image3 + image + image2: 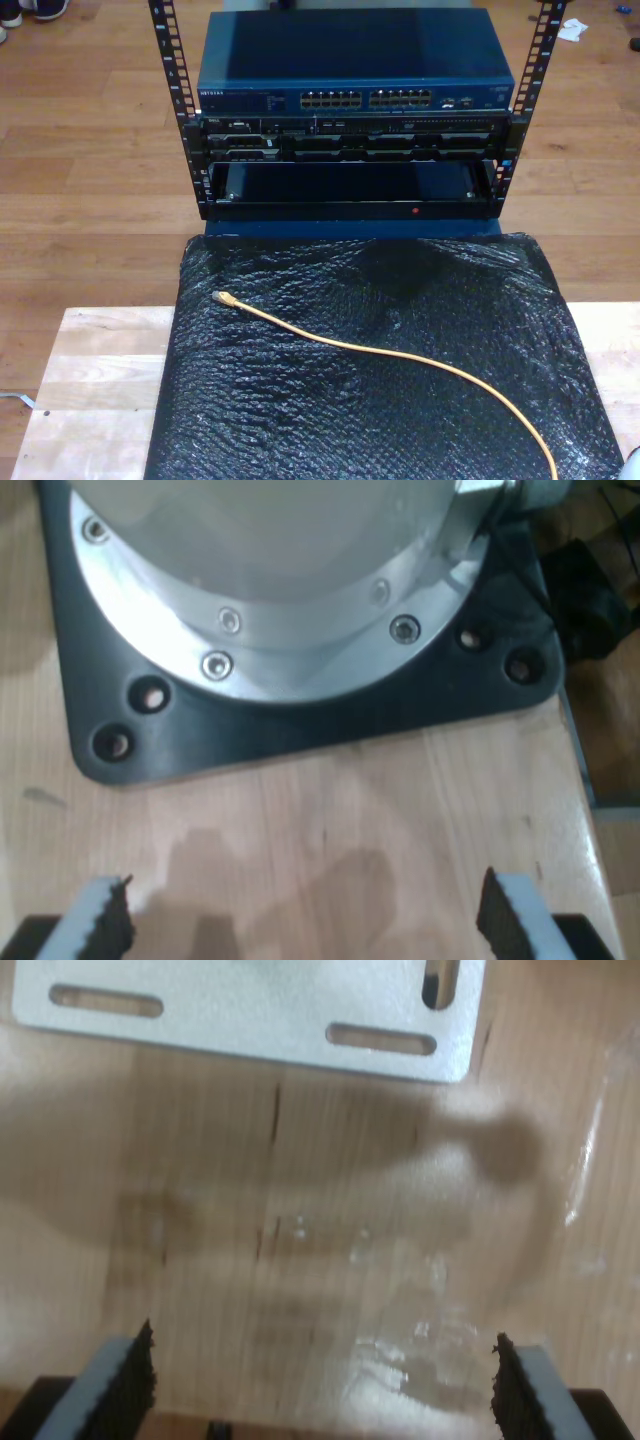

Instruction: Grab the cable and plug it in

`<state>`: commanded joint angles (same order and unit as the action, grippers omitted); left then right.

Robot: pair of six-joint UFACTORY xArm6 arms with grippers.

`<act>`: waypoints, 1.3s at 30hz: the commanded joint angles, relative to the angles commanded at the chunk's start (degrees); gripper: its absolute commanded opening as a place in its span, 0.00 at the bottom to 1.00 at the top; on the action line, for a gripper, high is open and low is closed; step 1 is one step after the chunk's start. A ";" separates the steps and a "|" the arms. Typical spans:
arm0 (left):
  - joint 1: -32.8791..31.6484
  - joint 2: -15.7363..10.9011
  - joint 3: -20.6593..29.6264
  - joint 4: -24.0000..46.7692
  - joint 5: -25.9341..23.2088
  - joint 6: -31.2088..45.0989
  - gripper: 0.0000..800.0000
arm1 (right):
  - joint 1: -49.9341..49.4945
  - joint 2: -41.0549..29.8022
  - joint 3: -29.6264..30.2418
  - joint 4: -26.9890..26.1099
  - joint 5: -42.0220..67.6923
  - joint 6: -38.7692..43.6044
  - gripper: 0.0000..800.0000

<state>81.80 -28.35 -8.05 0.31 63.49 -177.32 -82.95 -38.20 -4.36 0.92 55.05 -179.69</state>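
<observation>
The cable (350,345) is a thin yellow-orange line lying loose across a black bubble-wrap sheet (300,420). Its small plug end (222,298) points toward the exterior view's upper left, and the other end runs off the bottom right of that view. My first gripper (300,920) is open over bare wood, with nothing between its fingers (105,920). My second gripper (320,1385) is also open and holds nothing, above a wooden surface with glare.
A blue network switch (355,90) with a row of ports (365,100) sits in a black rack (350,160) behind the sheet. A silver robot base on a black plate (300,725) lies ahead of my first gripper. A slotted metal plate (260,1010) lies ahead of my second gripper.
</observation>
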 joint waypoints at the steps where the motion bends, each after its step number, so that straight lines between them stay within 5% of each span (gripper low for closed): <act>1: 0.00 0.00 -0.26 0.00 0.79 -0.09 1.00 | 0.00 -0.26 -0.44 0.00 1.05 0.00 1.00; 20: -0.26 -0.97 -9.76 -0.70 14.15 -2.81 1.00 | 0.09 0.09 -18.46 1.32 21.98 5.27 1.00; 39: -6.15 -0.97 -20.04 -8.97 26.73 -10.11 1.00 | 7.12 6.33 -34.11 9.76 32.88 22.77 1.00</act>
<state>75.65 -29.32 -28.10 -8.66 90.22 -187.43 -75.82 -31.87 -38.47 10.68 87.93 -156.92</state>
